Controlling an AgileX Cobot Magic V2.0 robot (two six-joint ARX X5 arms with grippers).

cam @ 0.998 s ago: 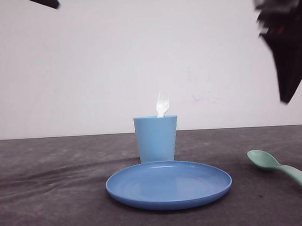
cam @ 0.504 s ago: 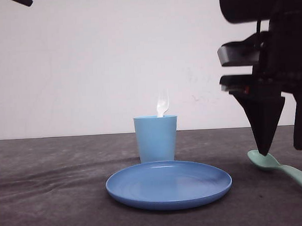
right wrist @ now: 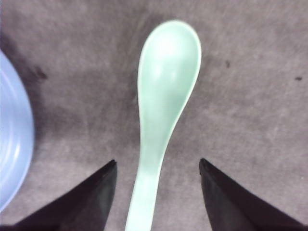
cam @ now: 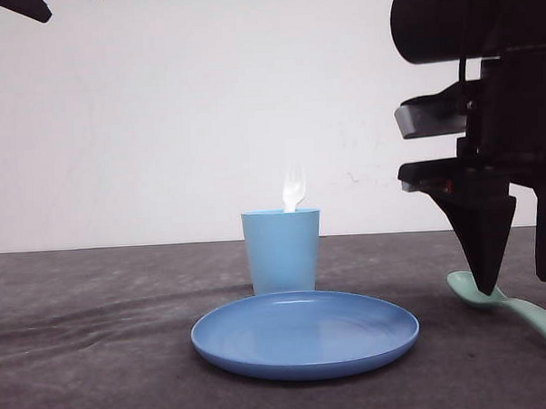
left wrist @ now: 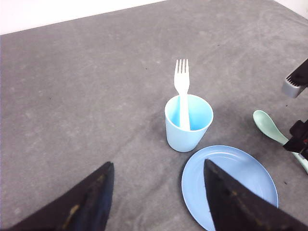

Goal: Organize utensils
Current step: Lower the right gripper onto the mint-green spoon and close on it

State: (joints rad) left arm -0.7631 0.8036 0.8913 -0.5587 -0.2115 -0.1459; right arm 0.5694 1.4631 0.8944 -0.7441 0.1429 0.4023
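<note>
A white fork stands tines up inside the light blue cup. The mint-green spoon lies flat on the grey table at the right. My right gripper is open just above the spoon, one finger on each side of the handle, not touching it. My left gripper hangs open high over the table near the cup and plate, holding nothing.
A round blue plate lies in front of the cup, left of the spoon. The table is covered with a dark grey cloth. A white wall stands behind.
My right arm has come down from the upper right over the spoon, then sunk a little lower. The fork, cup and plate have not moved.
</note>
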